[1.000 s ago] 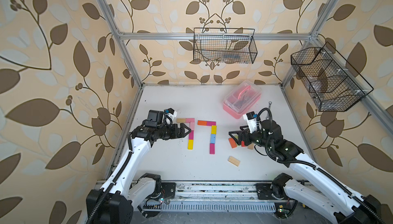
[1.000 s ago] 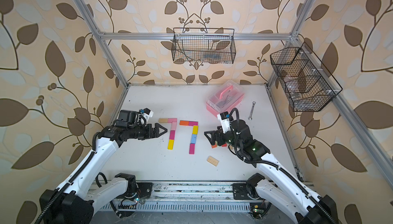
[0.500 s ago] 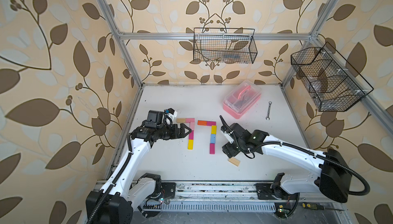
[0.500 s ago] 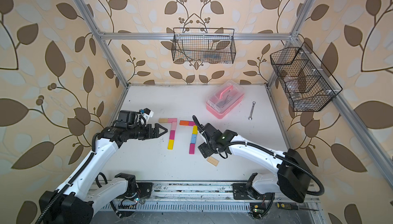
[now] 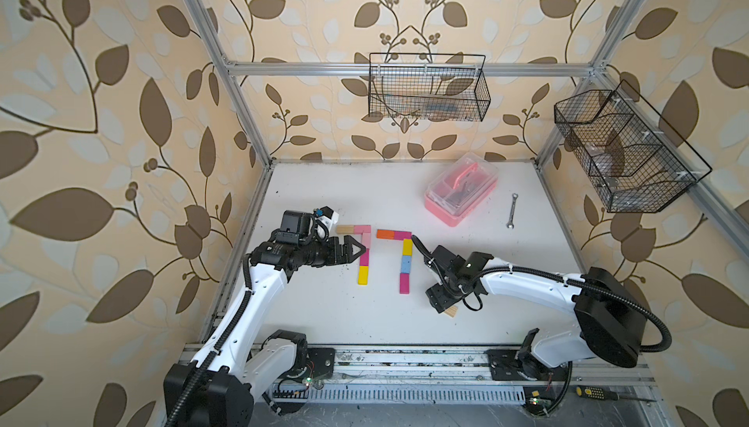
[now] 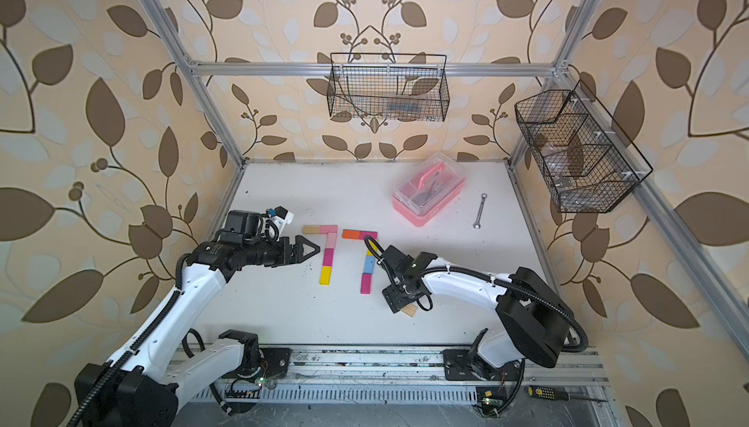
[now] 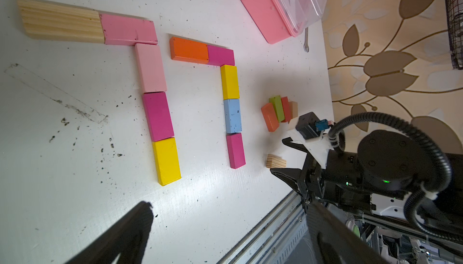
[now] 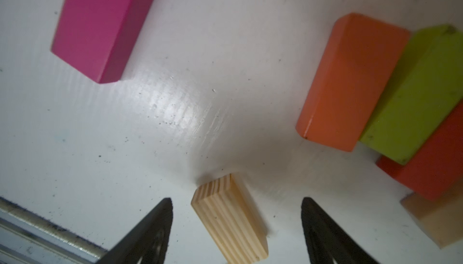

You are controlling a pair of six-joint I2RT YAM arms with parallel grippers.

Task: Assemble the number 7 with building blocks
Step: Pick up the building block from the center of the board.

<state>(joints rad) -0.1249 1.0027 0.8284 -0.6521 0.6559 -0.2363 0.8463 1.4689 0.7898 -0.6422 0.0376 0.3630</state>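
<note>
Two finished number 7 shapes of building blocks lie mid-table: one with a plain-wood and pink bar [image 5: 353, 229] and a pink, magenta and yellow stem [image 5: 364, 262], one with an orange and magenta bar [image 5: 393, 234] and a yellow, blue and magenta stem [image 5: 406, 260]. My right gripper [image 8: 236, 202] is open, its fingers on either side of a loose plain-wood block [image 8: 230, 217], seen in both top views [image 5: 449, 312] [image 6: 408, 310]. A pile of orange [image 8: 350, 82], green [image 8: 416, 92] and red [image 8: 436, 165] blocks lies beside it. My left gripper [image 5: 362, 248] hangs open and empty by the first stem.
A pink clear-lidded box [image 5: 462, 194] and a wrench [image 5: 512, 210] lie at the back right. Wire baskets hang on the back wall [image 5: 427, 88] and the right wall [image 5: 624, 153]. A metal rail [image 5: 405, 358] runs along the table's front edge.
My right arm swung from the block pile toward the front and came down over the plain-wood block, its jaws narrowing a little. The left arm has not moved.
</note>
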